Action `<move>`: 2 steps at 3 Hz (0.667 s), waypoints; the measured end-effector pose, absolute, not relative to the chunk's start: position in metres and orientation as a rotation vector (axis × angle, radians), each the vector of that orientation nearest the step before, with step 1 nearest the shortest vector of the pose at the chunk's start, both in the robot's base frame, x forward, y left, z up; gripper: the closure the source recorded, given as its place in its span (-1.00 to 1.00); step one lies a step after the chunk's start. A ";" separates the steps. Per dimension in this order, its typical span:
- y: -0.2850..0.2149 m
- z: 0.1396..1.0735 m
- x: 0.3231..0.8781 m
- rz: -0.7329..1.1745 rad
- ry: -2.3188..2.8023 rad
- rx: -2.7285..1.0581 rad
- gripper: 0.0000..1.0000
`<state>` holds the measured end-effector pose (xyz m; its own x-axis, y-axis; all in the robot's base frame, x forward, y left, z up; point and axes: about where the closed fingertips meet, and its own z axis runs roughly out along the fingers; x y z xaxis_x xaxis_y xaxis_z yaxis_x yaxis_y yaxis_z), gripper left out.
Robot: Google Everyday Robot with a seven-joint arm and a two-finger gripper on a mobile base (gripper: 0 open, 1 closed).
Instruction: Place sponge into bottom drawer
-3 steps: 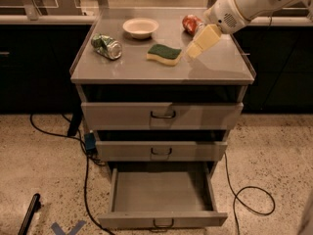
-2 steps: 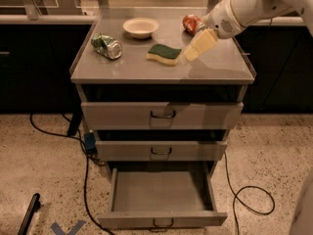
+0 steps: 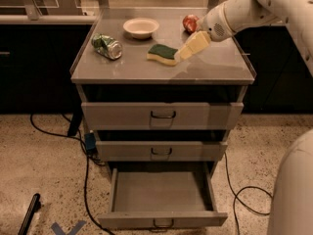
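Camera view, step: approach to grasp. We judge the sponge not yet lifted.
Sponge: flat on the worktop, mid-width, nearer the front edge.
Gripper: at the sponge's end nearer the right edge. We cannot tell its opening.
Bottom drawer: pulled out.
Next: we expect a firm grip, a lift, then a carry down past the front edge.
Hidden: red object near the back right corner, partly behind the arm.

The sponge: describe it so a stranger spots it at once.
Find the grey cabinet top. Near its middle, beside the gripper, lies the sponge. Unlike the crushed can and bowl, it is a flat block, dark green over pale yellow.
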<state>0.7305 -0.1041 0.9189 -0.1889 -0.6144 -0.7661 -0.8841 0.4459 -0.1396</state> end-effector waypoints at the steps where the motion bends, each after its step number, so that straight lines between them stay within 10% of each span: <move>1: -0.096 0.903 0.747 0.416 1.907 -1.264 -1.00; 2: -0.083 0.865 0.781 0.382 1.932 -1.273 -1.00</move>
<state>0.7807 -0.0827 0.8654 -0.1981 -0.6436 -0.7392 -0.8764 0.4540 -0.1605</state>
